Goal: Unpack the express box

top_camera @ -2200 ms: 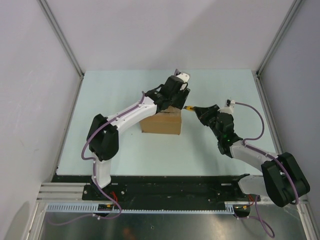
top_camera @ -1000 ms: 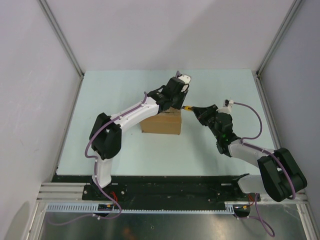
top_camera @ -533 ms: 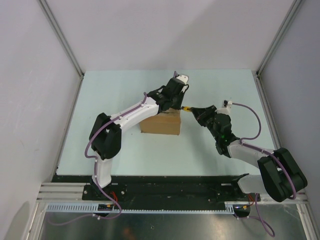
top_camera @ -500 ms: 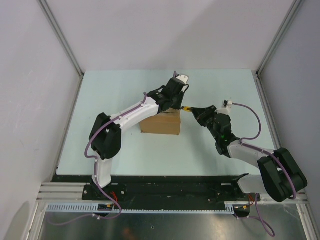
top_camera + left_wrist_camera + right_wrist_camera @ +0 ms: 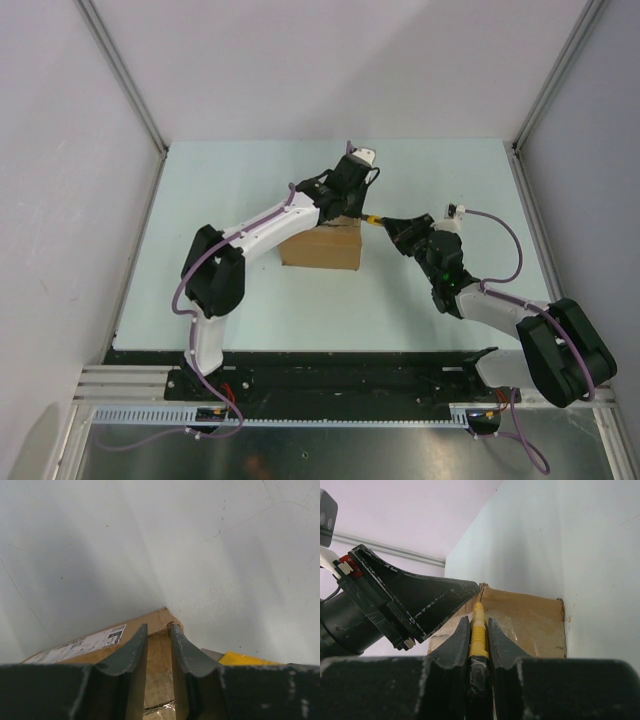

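Grippers at box corner.
Top view: I see the express box (image 5: 322, 248) mid-table (image 5: 230, 180), left gripper (image 5: 352, 207) over its far right corner, right gripper (image 5: 388, 222) alongside. Left wrist: jaws narrowly apart at that corner; I cannot tell whether they pinch cardboard. Right wrist: right gripper clenched on a yellow utility knife (image 5: 478, 627), tip at the box corner.

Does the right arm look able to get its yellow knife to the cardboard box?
Probably yes: the utility knife in the right gripper points at the top edge of the express box; the left gripper sits beside its path, not across.
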Controlling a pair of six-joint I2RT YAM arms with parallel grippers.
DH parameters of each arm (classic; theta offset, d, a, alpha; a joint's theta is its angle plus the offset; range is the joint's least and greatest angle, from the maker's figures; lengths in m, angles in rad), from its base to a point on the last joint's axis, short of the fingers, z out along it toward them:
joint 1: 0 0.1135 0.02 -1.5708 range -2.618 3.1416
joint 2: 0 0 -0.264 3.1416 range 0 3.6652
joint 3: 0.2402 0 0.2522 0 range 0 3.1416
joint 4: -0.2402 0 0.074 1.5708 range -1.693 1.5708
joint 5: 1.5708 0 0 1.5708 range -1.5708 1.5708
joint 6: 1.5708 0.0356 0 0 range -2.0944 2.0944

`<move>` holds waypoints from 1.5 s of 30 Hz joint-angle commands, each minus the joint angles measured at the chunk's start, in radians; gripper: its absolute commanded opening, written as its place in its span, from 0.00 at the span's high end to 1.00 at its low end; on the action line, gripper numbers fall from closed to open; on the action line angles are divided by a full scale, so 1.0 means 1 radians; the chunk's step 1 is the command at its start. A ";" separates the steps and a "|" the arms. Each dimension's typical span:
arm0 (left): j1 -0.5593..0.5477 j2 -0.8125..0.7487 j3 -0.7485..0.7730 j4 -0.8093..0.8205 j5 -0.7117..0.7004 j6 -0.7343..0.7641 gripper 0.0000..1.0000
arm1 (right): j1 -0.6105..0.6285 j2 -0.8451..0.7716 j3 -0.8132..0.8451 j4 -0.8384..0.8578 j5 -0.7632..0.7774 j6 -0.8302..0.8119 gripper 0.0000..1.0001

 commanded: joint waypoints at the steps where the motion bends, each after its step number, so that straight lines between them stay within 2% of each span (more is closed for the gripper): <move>1: -0.005 0.089 -0.020 -0.206 0.003 -0.037 0.74 | 0.023 -0.020 -0.022 -0.017 -0.047 0.013 1.00; 13: -0.005 0.118 -0.003 -0.246 -0.016 -0.071 0.76 | 0.043 -0.043 -0.023 -0.050 -0.086 0.069 1.00; 45: -0.005 0.130 0.009 -0.261 -0.026 -0.082 0.76 | 0.084 -0.133 -0.052 -0.149 -0.075 0.063 1.00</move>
